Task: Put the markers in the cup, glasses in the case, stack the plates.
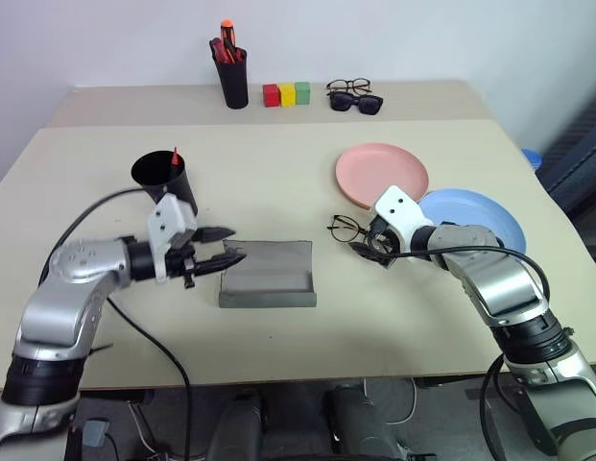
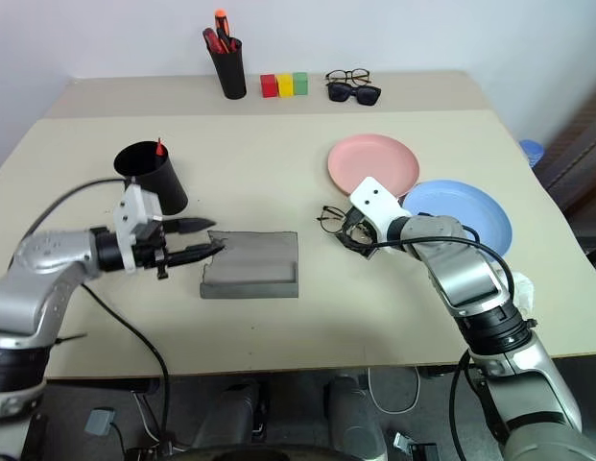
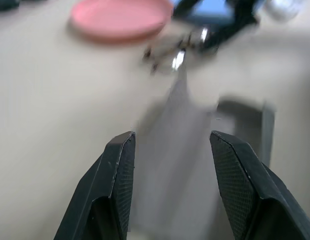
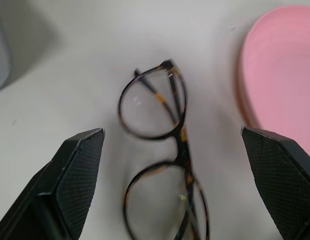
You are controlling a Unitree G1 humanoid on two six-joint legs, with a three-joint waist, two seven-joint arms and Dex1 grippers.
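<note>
**Right wrist view: glasses framed for pickup, case lying open**

Right wrist view, item one: the glasses (image 4: 162,165) lie folded on the table (image 4: 70,65), lenses up, between our right gripper's (image 4: 177,185) two fingers, which stand wide apart with nothing between them but the frame below. The pink plate (image 4: 282,70) sits just beside the frame.

Item two, head views: the grey case (image 1: 269,274) lies near the table's middle, its flap open. Our left gripper (image 1: 221,247) is at the case's left end, fingers partly apart; whether they pinch the flap or only hover at it we cannot tell. The left wrist view shows grey material running between those fingers (image 3: 120,185).

Item three: the black cup (image 1: 165,180) stands behind the left arm with a red-tipped marker (image 1: 175,156) poking out. The blue plate (image 1: 485,216) lies beside the pink one, edges overlapping or touching, not yet stacked.

Item four, not ours to move: a pen holder (image 1: 232,77), coloured blocks (image 1: 286,93), and spare glasses (image 1: 353,94) at the far edge.

Step in hand, as we judge it: taking the glasses for the case. To do it well we would lower the right gripper squarely over the bridge or the folded arms, close on the frame and not the lenses, and lift clear of the pink plate's rim. The thin frame may slide or tilt if caught off-centre. The left gripper should keep the case mouth steady and open.
</note>
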